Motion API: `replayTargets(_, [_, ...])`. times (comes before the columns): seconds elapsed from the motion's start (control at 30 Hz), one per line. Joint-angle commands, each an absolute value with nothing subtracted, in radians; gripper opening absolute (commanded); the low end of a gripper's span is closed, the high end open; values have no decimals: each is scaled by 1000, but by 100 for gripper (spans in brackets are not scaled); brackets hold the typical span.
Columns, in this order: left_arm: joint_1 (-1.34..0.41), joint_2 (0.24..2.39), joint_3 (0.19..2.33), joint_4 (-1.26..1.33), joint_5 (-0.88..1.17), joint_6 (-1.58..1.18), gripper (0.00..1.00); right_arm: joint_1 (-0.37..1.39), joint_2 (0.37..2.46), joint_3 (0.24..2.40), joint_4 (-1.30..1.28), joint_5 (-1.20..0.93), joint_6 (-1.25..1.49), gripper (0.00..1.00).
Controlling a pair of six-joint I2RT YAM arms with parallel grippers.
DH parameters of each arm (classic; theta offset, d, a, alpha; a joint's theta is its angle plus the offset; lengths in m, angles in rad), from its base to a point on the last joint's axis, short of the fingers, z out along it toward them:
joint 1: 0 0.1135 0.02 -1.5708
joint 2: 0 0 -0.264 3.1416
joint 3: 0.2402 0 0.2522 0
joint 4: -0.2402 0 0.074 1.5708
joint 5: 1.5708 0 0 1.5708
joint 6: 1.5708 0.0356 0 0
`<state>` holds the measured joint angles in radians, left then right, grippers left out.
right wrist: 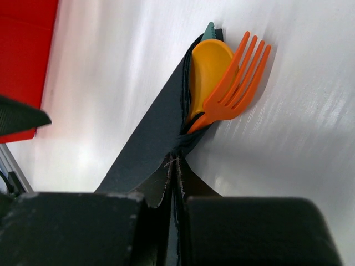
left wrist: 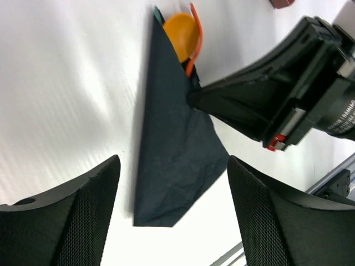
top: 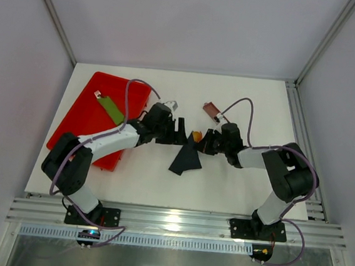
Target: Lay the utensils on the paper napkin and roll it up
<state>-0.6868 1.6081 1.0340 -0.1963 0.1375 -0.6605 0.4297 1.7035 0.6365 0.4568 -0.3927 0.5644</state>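
The left arm (top: 111, 140) rises from its base, bends sharply at the elbow and slopes up and right toward the napkin (top: 186, 159). The left gripper (top: 179, 133) sits just left of the napkin's upper end. Its jaws are spread wide, and in the wrist view neither of its fingers (left wrist: 72, 216) touches the sheet. The right arm (top: 269, 159) folds at its elbow well right of the napkin and reaches left. The right gripper (right wrist: 176, 183) is pinched tight on the napkin's right edge, with the paper caught between its closed jaws.
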Motion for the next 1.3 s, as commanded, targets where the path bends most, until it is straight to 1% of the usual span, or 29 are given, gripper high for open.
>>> replayTargets(0.0, [-652, 1595, 1045, -225, 210, -595, 78, 425, 1651, 617, 528, -434, 515, 4])
replayTargets(0.1, [-646, 1640, 1046, -224, 273, -571, 79, 425, 1635, 618, 515, -436, 496, 4])
replayTargets(0.2, [-637, 1675, 1040, -224, 293, -565, 80, 425, 1614, 615, 496, -433, 476, 4])
replayTargets(0.43, [-572, 1681, 948, -95, 425, -617, 83, 425, 1586, 601, 497, -443, 439, 4])
replayTargets(0.5, [-569, 1680, 942, -87, 433, -618, 84, 423, 1588, 603, 480, -437, 440, 4])
replayTargets(0.67, [-569, 1663, 920, -60, 443, -627, 80, 423, 1589, 589, 498, -446, 445, 4])
replayTargets(0.9, [-569, 1667, 920, -64, 437, -617, 82, 425, 1548, 591, 479, -459, 423, 4])
replayTargets(1.2, [-568, 1571, 897, -5, 436, -597, 85, 423, 1415, 595, 388, -453, 362, 4])
replayTargets(1.27, [-568, 1559, 884, 43, 459, -597, 86, 423, 1402, 603, 367, -466, 347, 4])
